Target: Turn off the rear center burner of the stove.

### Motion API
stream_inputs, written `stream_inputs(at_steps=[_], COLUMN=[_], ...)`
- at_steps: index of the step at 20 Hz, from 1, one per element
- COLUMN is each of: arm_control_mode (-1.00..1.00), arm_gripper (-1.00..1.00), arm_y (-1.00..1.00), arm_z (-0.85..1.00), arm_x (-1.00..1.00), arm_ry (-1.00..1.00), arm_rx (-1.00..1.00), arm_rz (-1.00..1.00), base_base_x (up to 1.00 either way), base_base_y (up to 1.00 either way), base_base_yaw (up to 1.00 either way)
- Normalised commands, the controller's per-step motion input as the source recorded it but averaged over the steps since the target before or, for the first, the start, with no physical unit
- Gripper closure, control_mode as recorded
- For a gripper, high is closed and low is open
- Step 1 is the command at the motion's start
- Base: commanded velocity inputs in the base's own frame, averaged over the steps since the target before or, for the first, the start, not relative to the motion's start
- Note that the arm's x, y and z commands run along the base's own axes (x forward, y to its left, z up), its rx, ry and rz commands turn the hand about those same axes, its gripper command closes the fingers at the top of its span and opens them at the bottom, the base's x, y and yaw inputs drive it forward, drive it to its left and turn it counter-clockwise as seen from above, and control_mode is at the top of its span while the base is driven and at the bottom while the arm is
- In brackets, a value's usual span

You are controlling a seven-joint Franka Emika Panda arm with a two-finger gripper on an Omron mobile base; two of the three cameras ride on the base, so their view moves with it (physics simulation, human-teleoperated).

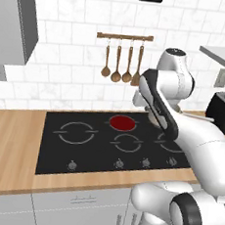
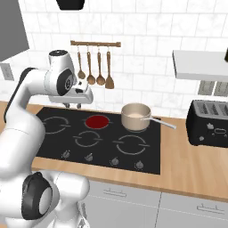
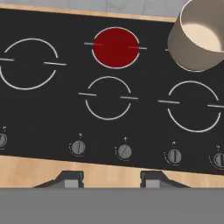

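White tiled wall [image 1: 68, 41], wooden counter [image 2: 187, 164] over grey drawers [image 1: 75, 209], and what looks like a grey cabinet [image 1: 16, 18] upper left.

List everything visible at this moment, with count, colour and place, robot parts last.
stove: one, black glass, set in the wooden counter
rear center burner: one, solid red disc, back row middle
other burners: four grey rings; one at the rear right lies under the pot
knobs: five, grey, in a row along the stove's front edge
pot: one, beige, long handle, on the rear right burner
wooden utensils: four, brown, hanging from a rail on the tiled wall
toaster: one, black, on the counter right of the stove
counter: one, light wood, over grey drawers
arm: one, white with dark joints
gripper: one, dark jaws apart, above the stove, touching nothing
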Motion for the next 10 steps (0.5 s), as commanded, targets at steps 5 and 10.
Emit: stream_inputs(at_steps=[5, 10], arm_control_mode=[-1.0, -1.0], arm_gripper=[-1.0, -1.0], arm_y=[0.05, -0.2], arm_z=[-0.01, -0.3], arm_x=[-0.12, -0.22], arm_ry=[-0.05, -0.09], arm_rx=[0.0, -0.31], arm_rz=[0.02, 0.21], base_base_x=[0.0, 0.0], base_base_y=[0.0, 0.0], base_base_yaw=[0.0, 0.0])
